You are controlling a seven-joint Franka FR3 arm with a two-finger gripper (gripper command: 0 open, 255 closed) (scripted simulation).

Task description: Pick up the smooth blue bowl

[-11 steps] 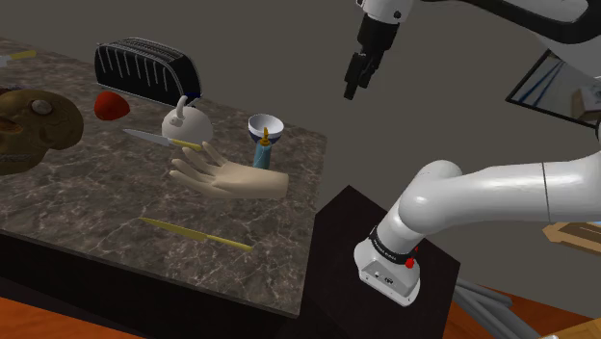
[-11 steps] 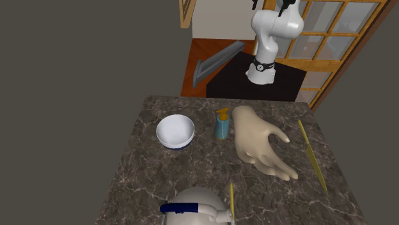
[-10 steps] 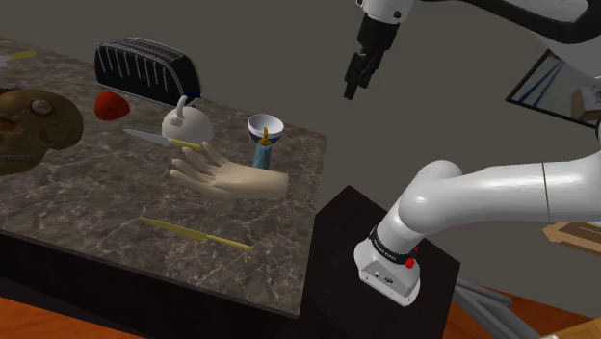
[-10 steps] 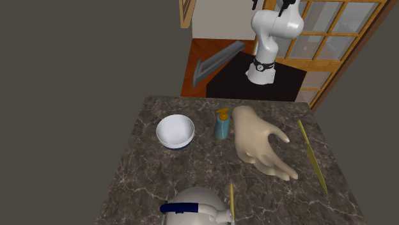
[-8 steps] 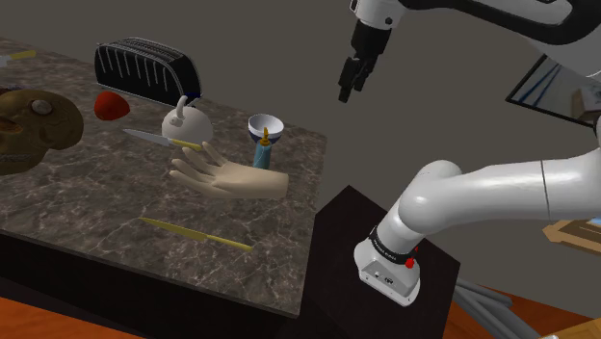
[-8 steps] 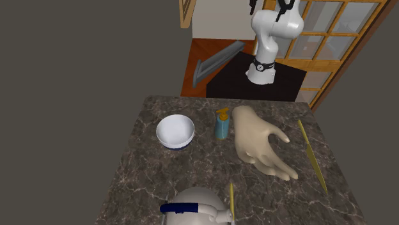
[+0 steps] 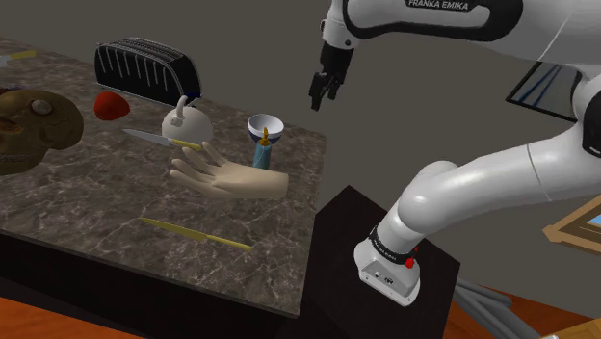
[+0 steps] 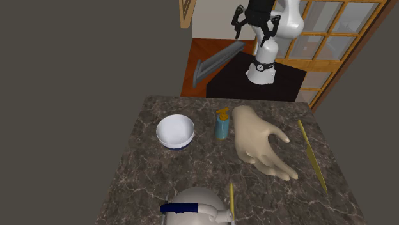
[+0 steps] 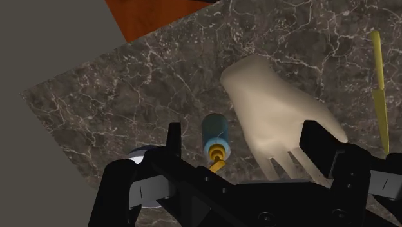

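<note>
– Bowl (image 8: pixel 175 131) loc?
– On dark veined counter (image 8: pixel 160 185), twd the stand end. Sits just beside soap bottle (image 8: pixel 222 123), on 2nd ext view's left of it. Pale inside, blue outside.
– Gripper (image 8: pixel 256 25) status?
– Fingers stand apart, nothing btwn them. Hangs high up, well apart from bowl. Wrist view looks down on bottle and mannequin hand (image 9: pixel 277 122).
– How'll the bowl handle?
– Prob light and rigid. Smooth skin, so likely slippery, and the curved wall gives pads little to bite. Material: can't tell, so treat as chippable.
– Where to grab?
– Rim, imo: one finger inside, one outside, pinching the wall. Pick the side away from bottle so fingers don't clip it. Come straight down, close gently, lift level.
– Risks?
– Bowl may skate on the counter if one pad touches first. Bottle looks tall and narrow, so it could tip w/ a nudge
</note>
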